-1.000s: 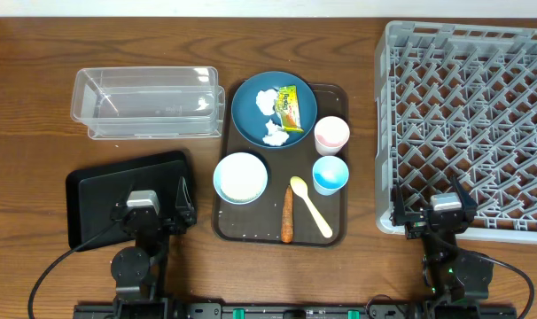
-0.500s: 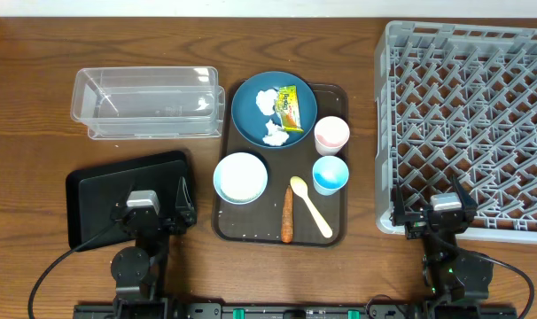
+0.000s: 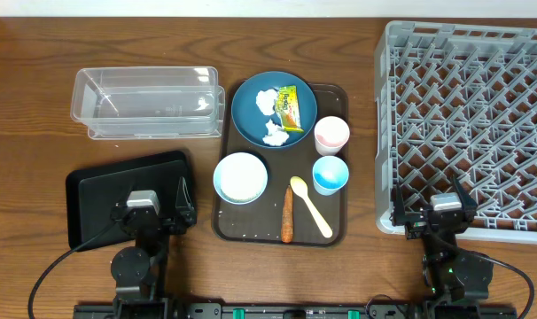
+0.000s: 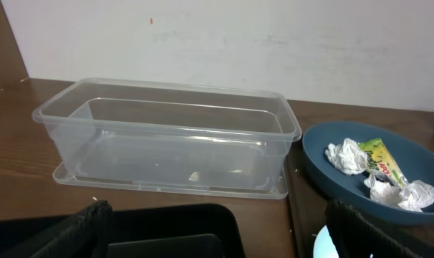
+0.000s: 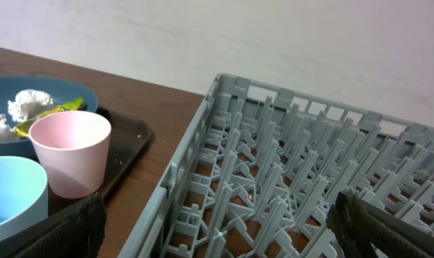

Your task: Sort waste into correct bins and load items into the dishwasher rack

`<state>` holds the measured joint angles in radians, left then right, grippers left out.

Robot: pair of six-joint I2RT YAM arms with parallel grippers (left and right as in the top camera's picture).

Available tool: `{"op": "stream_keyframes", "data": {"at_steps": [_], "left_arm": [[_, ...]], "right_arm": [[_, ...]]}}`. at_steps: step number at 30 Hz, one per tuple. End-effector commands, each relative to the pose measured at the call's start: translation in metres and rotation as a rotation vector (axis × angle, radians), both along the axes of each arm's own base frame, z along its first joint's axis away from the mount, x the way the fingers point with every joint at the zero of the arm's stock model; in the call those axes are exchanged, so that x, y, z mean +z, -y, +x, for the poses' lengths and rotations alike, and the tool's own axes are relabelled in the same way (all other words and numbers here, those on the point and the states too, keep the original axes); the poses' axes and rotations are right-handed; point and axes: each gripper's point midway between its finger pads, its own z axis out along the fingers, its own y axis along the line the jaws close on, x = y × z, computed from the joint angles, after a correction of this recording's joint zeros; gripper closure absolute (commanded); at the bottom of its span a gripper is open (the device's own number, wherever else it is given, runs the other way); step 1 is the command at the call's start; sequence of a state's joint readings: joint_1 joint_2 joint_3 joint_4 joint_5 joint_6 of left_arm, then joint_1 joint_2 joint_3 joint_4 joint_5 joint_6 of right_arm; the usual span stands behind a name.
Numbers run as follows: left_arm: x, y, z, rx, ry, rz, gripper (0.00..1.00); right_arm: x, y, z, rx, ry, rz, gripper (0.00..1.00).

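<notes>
- Wrapper (image 3: 289, 106) and tissue bits (image 3: 267, 100) lie on the blue plate (image 3: 251, 122), at the far end of the brown tray (image 3: 338, 229).
- Your left pincer (image 3: 151, 197) sits high over the black tray (image 3: 91, 190), fingers spread wide and grasping nothing. The plate is ahead, to its right.
- Your right pincer (image 3: 432, 200) sits at the near left corner of the rack (image 3: 468, 124), fingers spread and empty.
- The carrot (image 3: 287, 215) lies beside the spoon (image 3: 310, 206) on the brown tray.
- The bowl (image 3: 241, 177), pink cup (image 3: 331, 135) and blue cup (image 3: 330, 175) stand there too.
- The clear tub (image 3: 147, 104) stands beyond the black tray.

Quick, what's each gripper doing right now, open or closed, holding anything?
Left gripper: open, holding nothing.
Right gripper: open, holding nothing.
</notes>
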<state>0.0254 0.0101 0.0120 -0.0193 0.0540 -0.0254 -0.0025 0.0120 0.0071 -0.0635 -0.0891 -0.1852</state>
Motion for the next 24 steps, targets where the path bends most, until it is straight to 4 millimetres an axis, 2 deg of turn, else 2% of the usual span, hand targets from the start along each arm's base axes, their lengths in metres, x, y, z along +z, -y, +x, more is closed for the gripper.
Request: {"op": "stream_keyframes", "data": {"at_steps": [1,15,18,21,24], "left_arm": [[-0.014,0.001,-0.001,-0.01,-0.049,0.003,0.04],[-0.014,0.001,-0.001,-0.01,-0.049,0.003,0.04],[-0.014,0.001,-0.001,-0.009,-0.049,0.003,0.04],[-0.014,0.001,-0.001,-0.007,-0.048,-0.019,0.04],[-0.013,0.001,-0.002,-0.001,-0.048,-0.073,0.04]], "right_arm": [[-0.001,-0.003,0.0,0.01,-0.001,-0.007,0.01],[-0.001,-0.003,0.0,0.011,-0.001,-0.007,0.01],[0.005,-0.003,0.0,0.01,0.022,-0.006,0.01],[0.014,-0.004,0.0,0.013,0.056,0.049,0.01],[0.015,0.001,0.001,-0.02,0.054,0.113,0.01]]}}
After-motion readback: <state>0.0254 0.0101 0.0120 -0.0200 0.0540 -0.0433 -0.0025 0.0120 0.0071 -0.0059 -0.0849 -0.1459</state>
